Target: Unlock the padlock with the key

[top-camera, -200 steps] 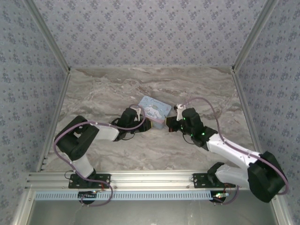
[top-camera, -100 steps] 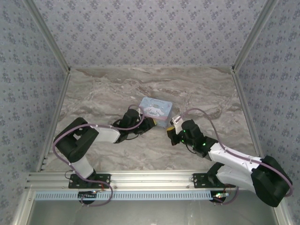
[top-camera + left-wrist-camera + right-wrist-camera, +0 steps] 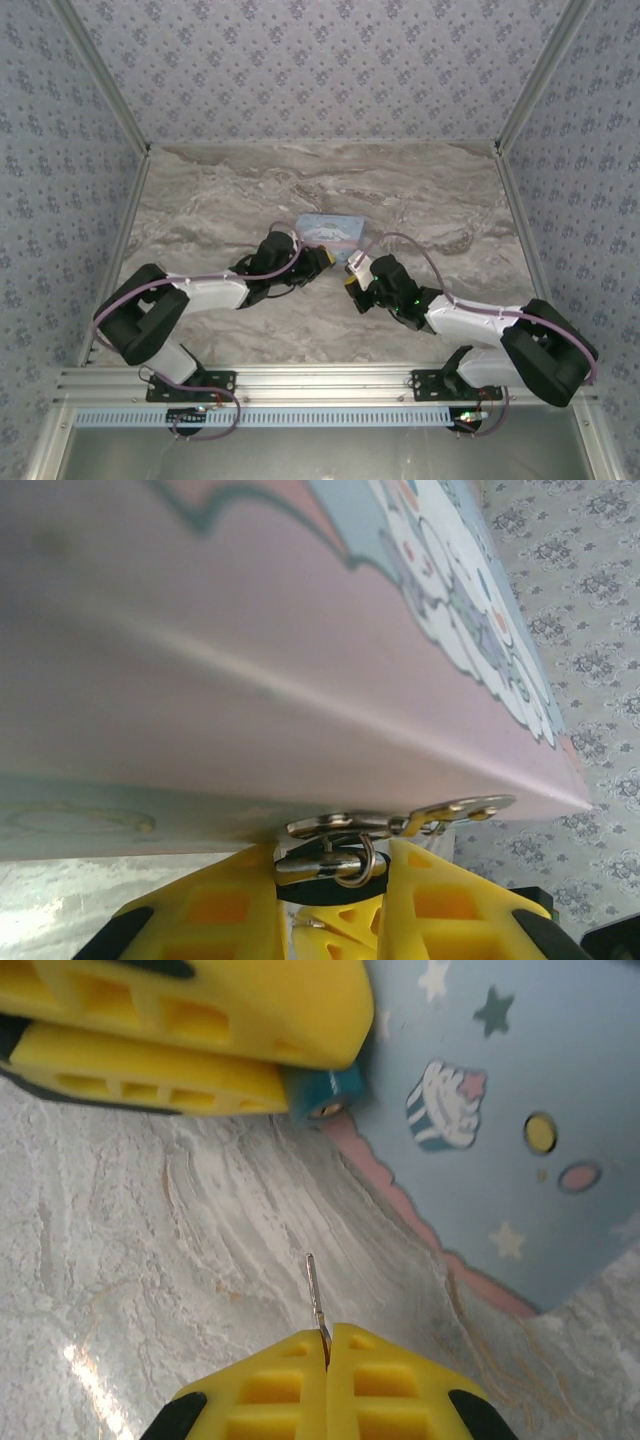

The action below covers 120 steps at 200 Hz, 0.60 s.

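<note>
The tiny blue padlock [image 3: 322, 1095] hangs from the metal hasp [image 3: 400, 825] of the pale blue cartoon tin [image 3: 328, 230]. My left gripper [image 3: 335, 868] is shut on it, yellow fingers [image 3: 200, 1020] either side, with the silvery shackle [image 3: 352, 861] between them. The padlock's round keyhole end pokes out towards my right gripper [image 3: 327, 1338]. That gripper is shut on the key [image 3: 314, 1290], whose thin blade points up at the padlock with a gap of bare table between them. In the top view the left gripper [image 3: 318, 262] and right gripper [image 3: 351, 284] face each other in front of the tin.
The marble table [image 3: 220, 210] is boxed in by patterned walls [image 3: 320, 70] at the back and on both sides. The tin stands tilted, its printed side [image 3: 520, 1110] close on the right of the key. An aluminium rail [image 3: 320, 385] runs along the near edge.
My right gripper has swung left and nearer, dropping low in front of the padlock. The left arm has stretched out further, and the tin has tipped up so its lid looks narrower.
</note>
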Each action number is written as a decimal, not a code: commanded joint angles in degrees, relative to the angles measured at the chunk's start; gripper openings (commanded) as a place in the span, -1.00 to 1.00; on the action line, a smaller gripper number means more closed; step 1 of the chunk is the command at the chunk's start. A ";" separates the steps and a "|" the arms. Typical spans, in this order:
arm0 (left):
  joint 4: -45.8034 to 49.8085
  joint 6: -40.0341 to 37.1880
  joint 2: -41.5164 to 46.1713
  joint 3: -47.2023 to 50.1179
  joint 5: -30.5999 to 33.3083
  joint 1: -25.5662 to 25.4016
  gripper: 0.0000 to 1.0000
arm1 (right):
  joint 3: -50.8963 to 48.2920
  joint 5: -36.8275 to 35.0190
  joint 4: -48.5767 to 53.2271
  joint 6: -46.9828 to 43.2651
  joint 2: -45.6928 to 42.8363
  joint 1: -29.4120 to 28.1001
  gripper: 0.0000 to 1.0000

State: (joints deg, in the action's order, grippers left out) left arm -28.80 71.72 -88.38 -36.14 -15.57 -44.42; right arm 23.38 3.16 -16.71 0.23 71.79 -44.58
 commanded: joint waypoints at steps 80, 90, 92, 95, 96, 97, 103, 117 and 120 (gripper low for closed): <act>0.85 -0.36 3.81 -0.48 -0.59 -0.46 -0.62 | 2.11 -1.97 -1.93 -2.19 -2.78 -1.91 -1.00; 0.71 -0.42 3.83 -0.50 -0.66 -0.41 -0.62 | 2.11 -2.10 -1.85 -2.18 -3.10 -1.84 -1.00; 0.75 -0.44 3.78 -0.51 -0.64 -0.47 -0.62 | 2.16 -2.08 -1.90 -2.21 -3.14 -1.83 -1.00; 0.74 -0.38 3.75 -0.51 -0.65 -0.47 -0.62 | 2.12 -1.97 -1.92 -2.25 -3.18 -1.83 -1.00; 0.75 -0.37 3.79 -0.51 -0.67 -0.48 -0.62 | 2.12 -1.95 -1.92 -2.25 -3.21 -1.83 -1.00; 0.75 -0.36 3.81 -0.51 -0.63 -0.48 -0.62 | 2.11 -1.94 -1.92 -2.25 -3.26 -1.83 -1.00; 0.76 -0.36 3.76 -0.46 -0.77 -0.46 -0.62 | 2.09 -1.93 -2.01 -2.12 -3.32 -1.82 -1.00; 0.65 -0.36 3.69 -0.50 -0.78 -0.56 -0.63 | 2.31 -1.91 -2.23 -2.12 -3.17 -1.83 -1.00; 0.62 -0.36 3.73 -0.49 -0.83 -0.65 -0.63 | 2.43 -1.97 -2.19 -2.21 -3.02 -1.81 -1.00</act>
State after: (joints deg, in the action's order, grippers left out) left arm -26.55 71.92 -87.29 -36.14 -15.64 -44.64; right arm 23.94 2.11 -17.89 -0.95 69.41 -46.17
